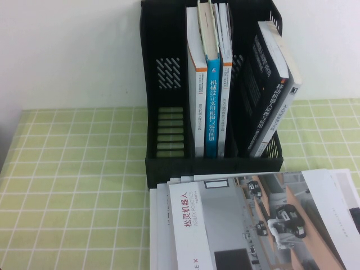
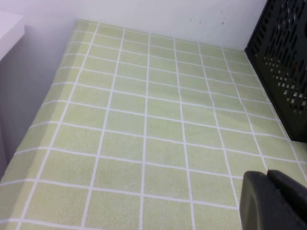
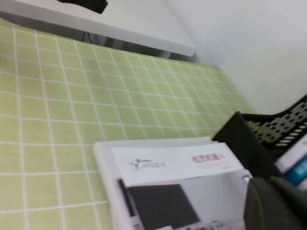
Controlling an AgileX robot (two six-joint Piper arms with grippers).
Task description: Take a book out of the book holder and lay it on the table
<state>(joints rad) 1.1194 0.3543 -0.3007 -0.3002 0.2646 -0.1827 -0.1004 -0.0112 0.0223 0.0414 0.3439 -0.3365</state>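
Observation:
The book (image 1: 253,225), with a grey cover, a white strip with red Chinese characters and robot photos, lies flat and face up on the table (image 1: 73,185) just in front of the black book holder (image 1: 163,112). It also shows in the right wrist view (image 3: 172,165). My right gripper (image 3: 271,184) is shut and empty, well above the book's edge nearest the holder (image 3: 240,139). My left gripper (image 2: 268,179) is shut and empty over bare cloth, to the left of the holder (image 2: 283,57). Neither gripper shows in the high view.
The holder's middle compartment holds upright books, one with a blue spine (image 1: 212,112). Its right compartment holds leaning dark books (image 1: 270,84). Its left compartment is empty. A white shelf (image 3: 96,24) borders the cloth on the left side. A white wall stands behind.

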